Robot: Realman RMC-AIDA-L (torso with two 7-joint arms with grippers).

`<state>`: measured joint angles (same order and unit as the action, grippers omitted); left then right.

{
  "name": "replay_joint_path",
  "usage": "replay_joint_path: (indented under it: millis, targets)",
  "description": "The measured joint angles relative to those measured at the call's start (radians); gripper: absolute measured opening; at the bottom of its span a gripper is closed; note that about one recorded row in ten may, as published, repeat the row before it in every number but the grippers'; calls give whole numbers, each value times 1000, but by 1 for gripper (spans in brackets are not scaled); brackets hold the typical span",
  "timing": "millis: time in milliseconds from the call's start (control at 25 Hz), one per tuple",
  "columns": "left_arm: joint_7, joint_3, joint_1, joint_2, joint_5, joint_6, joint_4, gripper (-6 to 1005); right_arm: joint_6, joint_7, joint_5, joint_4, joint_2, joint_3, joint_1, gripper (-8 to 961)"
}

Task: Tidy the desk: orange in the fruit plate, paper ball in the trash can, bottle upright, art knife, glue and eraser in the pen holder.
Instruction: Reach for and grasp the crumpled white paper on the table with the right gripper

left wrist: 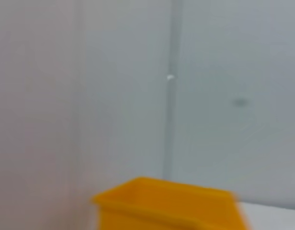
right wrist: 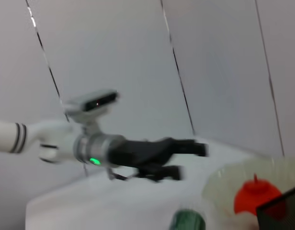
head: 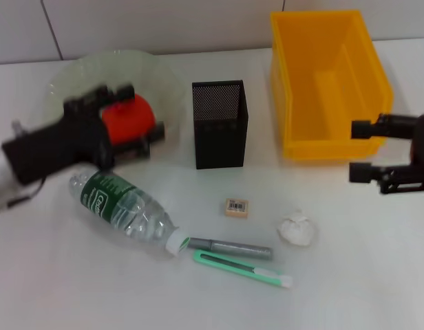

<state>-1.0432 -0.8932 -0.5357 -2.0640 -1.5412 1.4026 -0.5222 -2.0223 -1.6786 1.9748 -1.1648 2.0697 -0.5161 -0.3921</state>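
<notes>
One item home, five to go.
We see the orange (head: 129, 115) in the fruit plate (head: 164, 79) at ten o'clock, left gripper (head: 140, 113) jaws wide and empty; bottle (head: 126, 210) lies flat, paper ball (head: 296, 229), eraser (head: 237, 207), glue (head: 232, 247), art knife (head: 243, 268) on the desk (head: 363, 275); right gripper (head: 360, 150) open.

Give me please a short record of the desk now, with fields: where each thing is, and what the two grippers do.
orange: in the fruit plate
left gripper: open, at the orange, not gripping it
right gripper: open, in the air at the near right corner of the trash can
bottle: lying on its side on the desk
glue: flat, next to the bottle cap
art knife: flat, just in front of the glue
eraser: in front of the pen holder
paper ball: right of the eraser
</notes>
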Motion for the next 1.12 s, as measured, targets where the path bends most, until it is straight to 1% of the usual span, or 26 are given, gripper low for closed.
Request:
replay_joint_path:
  millis: [40,80,160,200,240,280,320,360,400,440,480,560,600,640,680,720,760,800,840,920,960,1000,1040,1120]
  targets:
    - [26,-13,34,0,0,76,-8,868,0,0,0,0,0,0,0,834]
    - [70,-41,90,0,0,158,-15,868,-9,-82,11,-74,-3,-28,-10,834]
    - [109,-82,127,1,-1,188,-10,868,-22,-240,63,-211,-10,-101,-33,833]
    - [139,-106,146,0,-1,195,-5,868,-36,-378,150,-335,-17,-185,-67,833]
    - [169,-128,166,-1,-1,199,-1,868,-36,-378,150,-335,-17,-185,-67,833]
    - [186,-143,180,-3,-1,201,1,868,-53,-479,255,-433,-18,-276,-103,833]
    - [204,-158,197,-5,1,208,2,868,-53,-479,255,-433,-18,-276,-103,833]
    - [212,-168,209,-6,3,213,6,868,-61,-530,316,-473,-18,-328,-121,832]
    - [214,-176,218,-6,5,219,21,868,-68,-627,426,-523,-13,-437,-158,832]
    - [214,-176,218,-6,5,219,21,868,-68,-627,426,-523,-13,-437,-158,832]
    - [215,-176,219,-5,5,220,31,868,-67,-667,471,-535,-8,-485,-172,832]
    - [220,-174,220,-4,5,218,49,868,-55,-751,547,-542,6,-603,-196,831]
    - [223,-171,221,-3,5,210,54,867,-19,-834,594,-539,12,-717,-203,831]
    - [223,-171,221,-3,5,210,54,867,-19,-834,594,-539,12,-717,-203,831]
    - [224,-171,221,-3,5,208,54,867,13,-875,614,-536,13,-769,-202,831]
    - [224,-170,221,-3,4,205,54,867,72,-939,644,-527,15,-856,-194,831]
    - [224,-170,221,-3,4,205,54,867,72,-939,644,-527,15,-856,-194,830]
    - [224,-170,219,-3,2,202,55,867,131,-989,660,-505,16,-916,-184,830]
    - [224,-170,219,-3,2,202,55,867,131,-989,660,-505,16,-916,-184,830]
    - [224,-173,215,-4,0,199,55,867,208,-1048,667,-445,17,-984,-181,830]
    - [224,-173,215,-4,0,199,55,867,208,-1048,667,-445,17,-984,-181,830]
    - [224,-176,213,-4,0,197,55,867,261,-1081,681,-404,17,-1030,-182,829]
    - [224,-176,213,-4,0,197,55,867,261,-1081,681,-404,17,-1030,-182,829]
    - [224,-177,212,-4,0,195,55,867,301,-1105,703,-370,16,-1068,-185,823]
